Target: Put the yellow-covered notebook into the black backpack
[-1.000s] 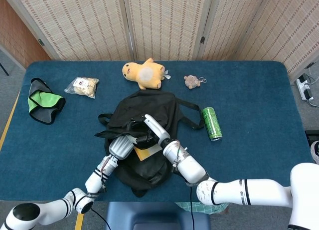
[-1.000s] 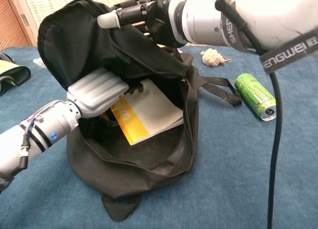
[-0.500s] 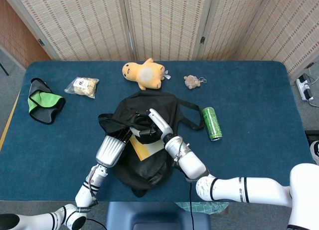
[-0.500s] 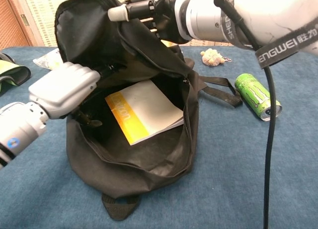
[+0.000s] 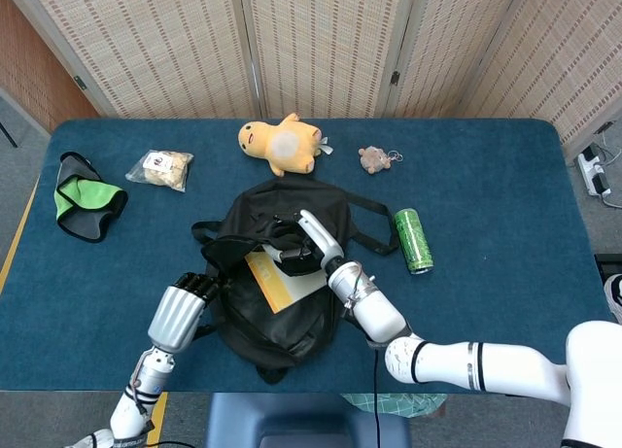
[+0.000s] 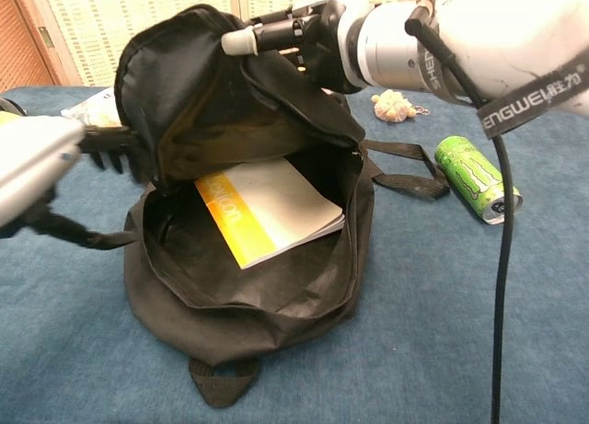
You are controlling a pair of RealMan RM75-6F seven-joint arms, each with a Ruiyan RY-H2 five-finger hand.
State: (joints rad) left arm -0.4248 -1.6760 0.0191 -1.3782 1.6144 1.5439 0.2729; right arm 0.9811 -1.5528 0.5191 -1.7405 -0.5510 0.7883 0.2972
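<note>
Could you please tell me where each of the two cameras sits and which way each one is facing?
Head view: high above the near edge, looking steeply down on the table; both forearms, the left hand and the right hand show.
Chest view: above the table, looking forward and down into the black backpack; left hand at the left edge, right hand holding the flap up.
Both views show the yellow-covered notebook inside the backpack and the green can.

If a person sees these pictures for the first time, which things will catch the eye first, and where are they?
The open black backpack in the middle of the table draws the eye, with the yellow-covered notebook lying inside its mouth. The right hand holds the bag's top flap up, while the left hand sits at the bag's left edge. A yellow plush toy lies behind the bag and a green can to its right.
</note>
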